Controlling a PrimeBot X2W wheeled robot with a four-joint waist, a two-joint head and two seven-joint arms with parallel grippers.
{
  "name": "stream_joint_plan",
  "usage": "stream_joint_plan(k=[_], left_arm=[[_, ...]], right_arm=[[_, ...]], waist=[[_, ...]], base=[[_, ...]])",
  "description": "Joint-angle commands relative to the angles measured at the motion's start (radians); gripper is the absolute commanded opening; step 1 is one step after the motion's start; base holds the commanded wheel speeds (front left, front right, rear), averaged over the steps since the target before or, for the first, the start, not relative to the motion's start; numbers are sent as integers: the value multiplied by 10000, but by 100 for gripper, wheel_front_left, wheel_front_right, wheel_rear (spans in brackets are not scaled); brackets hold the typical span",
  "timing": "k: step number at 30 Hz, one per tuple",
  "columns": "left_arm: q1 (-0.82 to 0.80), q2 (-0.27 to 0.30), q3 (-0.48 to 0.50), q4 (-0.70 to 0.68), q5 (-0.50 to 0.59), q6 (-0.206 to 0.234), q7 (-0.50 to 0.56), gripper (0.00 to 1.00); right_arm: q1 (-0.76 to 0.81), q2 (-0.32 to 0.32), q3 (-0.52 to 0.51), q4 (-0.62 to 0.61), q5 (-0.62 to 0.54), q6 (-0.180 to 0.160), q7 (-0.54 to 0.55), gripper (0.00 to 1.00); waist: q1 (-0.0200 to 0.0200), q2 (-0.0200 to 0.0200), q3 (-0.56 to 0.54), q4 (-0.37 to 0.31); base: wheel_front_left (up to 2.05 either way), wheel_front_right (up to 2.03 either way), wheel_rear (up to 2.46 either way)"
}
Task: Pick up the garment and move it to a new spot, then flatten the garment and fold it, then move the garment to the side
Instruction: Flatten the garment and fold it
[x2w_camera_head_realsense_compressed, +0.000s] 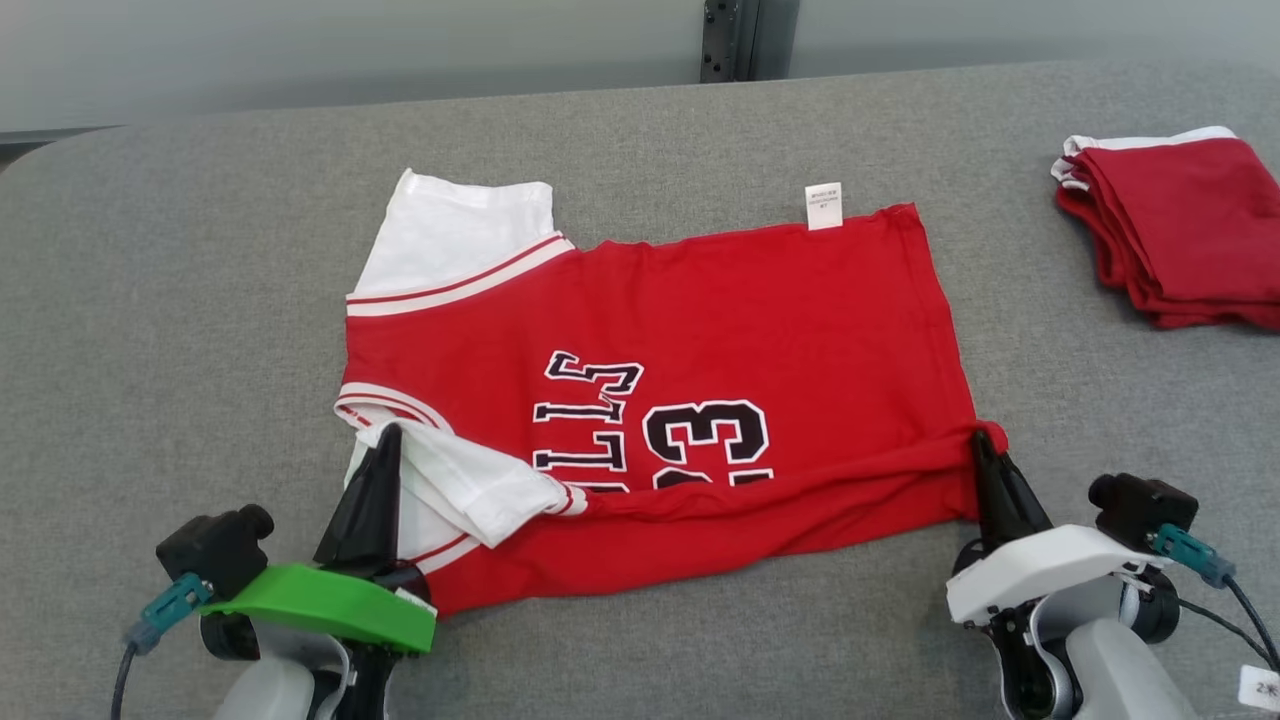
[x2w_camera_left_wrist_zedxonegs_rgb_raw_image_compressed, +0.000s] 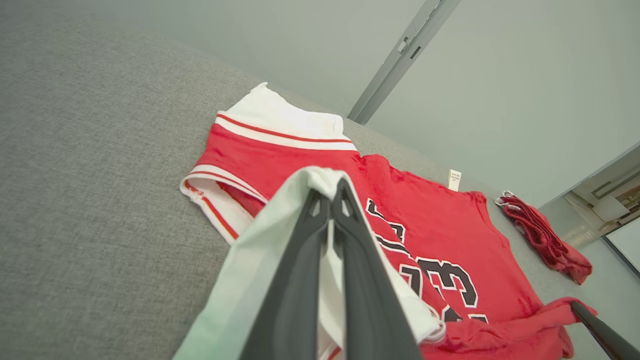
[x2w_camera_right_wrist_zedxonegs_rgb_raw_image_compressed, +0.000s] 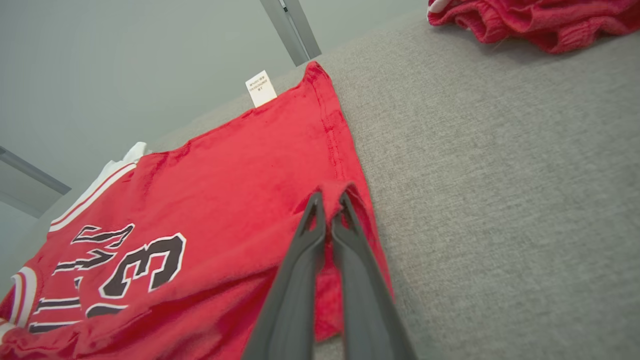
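A red jersey (x2w_camera_head_realsense_compressed: 720, 330) with white sleeves and black number 23 lies spread on the grey table, its near edge lifted and rolled over toward the far side. My left gripper (x2w_camera_head_realsense_compressed: 388, 436) is shut on the white near sleeve (x2w_camera_left_wrist_zedxonegs_rgb_raw_image_compressed: 280, 220) at the jersey's left end. My right gripper (x2w_camera_head_realsense_compressed: 980, 440) is shut on the red hem corner (x2w_camera_right_wrist_zedxonegs_rgb_raw_image_compressed: 334, 192) at the jersey's right end. Both pinched edges hang a little above the cloth. A white care label (x2w_camera_head_realsense_compressed: 824, 205) sticks out past the far edge.
A folded stack of red garments (x2w_camera_head_realsense_compressed: 1175, 235) lies at the table's far right. The grey table (x2w_camera_head_realsense_compressed: 180, 330) has bare room left of the jersey and between the jersey and the stack. A wall with a dark post (x2w_camera_head_realsense_compressed: 727, 40) stands behind.
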Motion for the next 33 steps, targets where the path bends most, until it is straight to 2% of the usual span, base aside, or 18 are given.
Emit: stream_joint_plan(k=[1,10,11,12,13,14,15,16,17,22,28,33], left_arm=[[-371,73,-52,221,12,-34,-93,0],[-1396,243,-367,1087,-265,-39,-309,0],[-1472,256,-385,1162,-278,-39,-323,0],[-1535,276,-403,1228,-263,-39,-337,0],[-1584,281,-411,1288,-259,-39,-343,0],[-1623,257,-363,1365,-264,-38,-331,0],[-1653,217,-303,1387,-237,-40,-335,15],[-1659,154,-229,1370,-199,-40,-338,76],[-1626,114,-148,1300,-153,-38,-340,100],[-1051,-22,251,799,49,-33,-335,100],[-32,-41,699,-69,28,-33,-335,100],[1094,172,810,-442,-197,27,-227,100]], right_arm=[[-279,-5,110,238,-55,0,-91,0],[-1155,-11,434,1317,-134,1,-294,0],[-1211,-11,445,1418,-156,1,-311,2],[-1268,-11,467,1511,-167,1,-327,30],[-1316,-12,475,1584,-159,1,-346,44],[-1376,-12,479,1647,-169,0,-377,100],[-1406,-14,485,1649,-194,1,-383,100],[-1429,-12,466,1632,-147,1,-416,100],[-1442,-12,424,1570,-101,1,-452,100],[-1155,-14,-92,825,10,0,-570,100],[-348,-10,-781,-375,-631,1,-593,100],[553,-11,-855,-1149,-1314,1,-456,100]], waist=[[0,0,176,-72],[0,0,376,-100],[0,0,379,-105],[0,0,378,-114],[0,0,377,-125],[0,0,374,-141],[0,0,367,-149],[0,0,357,-157],[0,0,346,-162],[0,0,224,-172],[0,0,-33,-90],[0,0,-231,22]], base=[[0,0,0],[0,0,0],[0,0,0],[0,0,0],[0,0,0],[0,0,0],[0,0,0],[0,0,0],[0,0,0],[0,0,0],[0,0,0],[0,0,0]])
